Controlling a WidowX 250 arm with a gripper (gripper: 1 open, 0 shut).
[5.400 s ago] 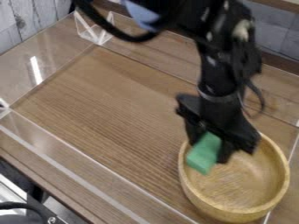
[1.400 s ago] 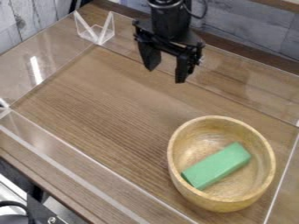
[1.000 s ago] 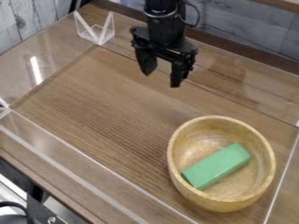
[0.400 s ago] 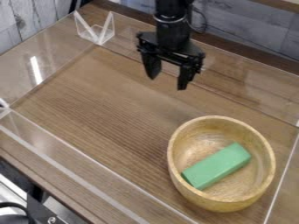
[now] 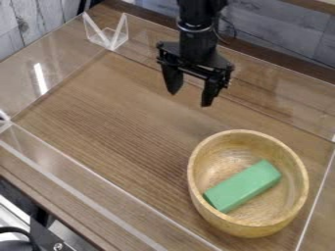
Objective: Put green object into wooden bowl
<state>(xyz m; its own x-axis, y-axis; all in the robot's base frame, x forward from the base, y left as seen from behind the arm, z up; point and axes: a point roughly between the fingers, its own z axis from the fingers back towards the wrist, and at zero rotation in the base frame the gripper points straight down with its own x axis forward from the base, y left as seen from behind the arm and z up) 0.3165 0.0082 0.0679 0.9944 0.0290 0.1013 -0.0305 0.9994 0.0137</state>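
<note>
Checking back: your block (image 5: pixel 245 187) went from the gripper (image 5: pixel 191 90) into the bowl (image 5: pixel 206 213); jaws were spread, empty, well clear. Task looked done.

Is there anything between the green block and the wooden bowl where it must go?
Nothing visible does. The green block already lies inside the bowl, on its bottom. The tool is open and empty, apart from the bowl, over the bare table.
</note>
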